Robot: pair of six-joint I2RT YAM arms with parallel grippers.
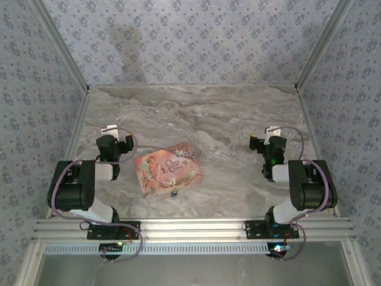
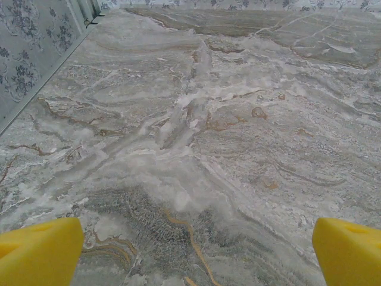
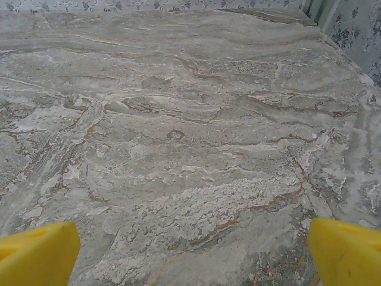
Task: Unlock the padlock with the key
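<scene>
From above, the tiny padlock [image 1: 174, 192] lies at the near edge of the pink box [image 1: 168, 169], between the arms. Left wrist: the left gripper [image 2: 193, 253] gapes wide, empty, over the marble table [image 2: 238, 119]. Right wrist: the right gripper [image 3: 190, 253] likewise. So small a lock could skid away under a clumsy pinch.

Your left arm [image 1: 77, 187] and right arm [image 1: 309, 185] are black with white links and looping lilac cables [image 1: 55, 193]; your jaws carry yellow pads [image 2: 38, 253].
</scene>
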